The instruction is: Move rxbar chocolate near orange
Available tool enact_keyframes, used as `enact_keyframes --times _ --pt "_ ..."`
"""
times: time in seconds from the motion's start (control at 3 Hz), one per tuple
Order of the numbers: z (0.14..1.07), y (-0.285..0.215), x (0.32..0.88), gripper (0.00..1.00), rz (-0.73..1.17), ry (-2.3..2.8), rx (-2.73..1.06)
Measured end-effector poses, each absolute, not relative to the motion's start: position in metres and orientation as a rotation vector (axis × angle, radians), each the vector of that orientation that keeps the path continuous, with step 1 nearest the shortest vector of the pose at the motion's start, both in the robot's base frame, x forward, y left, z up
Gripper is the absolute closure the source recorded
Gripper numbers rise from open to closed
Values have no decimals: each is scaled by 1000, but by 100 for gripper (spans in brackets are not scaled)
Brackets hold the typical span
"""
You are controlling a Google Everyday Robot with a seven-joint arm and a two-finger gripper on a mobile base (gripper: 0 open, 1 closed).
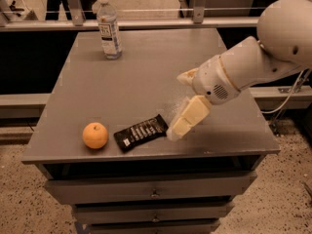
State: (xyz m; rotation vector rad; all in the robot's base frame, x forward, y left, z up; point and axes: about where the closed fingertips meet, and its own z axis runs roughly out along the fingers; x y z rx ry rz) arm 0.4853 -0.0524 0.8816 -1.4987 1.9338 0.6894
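Note:
The rxbar chocolate [141, 132], a flat black wrapper with white lettering, lies on the grey table [146, 77] near its front edge. The orange [95, 135] sits just left of it, a small gap between them. My gripper [178, 105] is just right of the bar's right end, with its cream fingers [189, 117] spread open and nothing between them. The lower fingertip is close beside the bar's end, and I cannot tell if it touches.
A clear water bottle [109, 27] stands at the table's back left. Drawers [155, 189] run below the table top. A rail and dark shelving lie behind the table. My white arm [263, 57] reaches in from the right.

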Motion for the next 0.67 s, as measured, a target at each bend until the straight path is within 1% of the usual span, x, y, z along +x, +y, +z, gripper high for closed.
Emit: enact_keyframes --times 0.33,0.67 --pt "921 -108 503 0 635 1881 -1470" --pt "965 -118 515 0 566 1814 -1454"
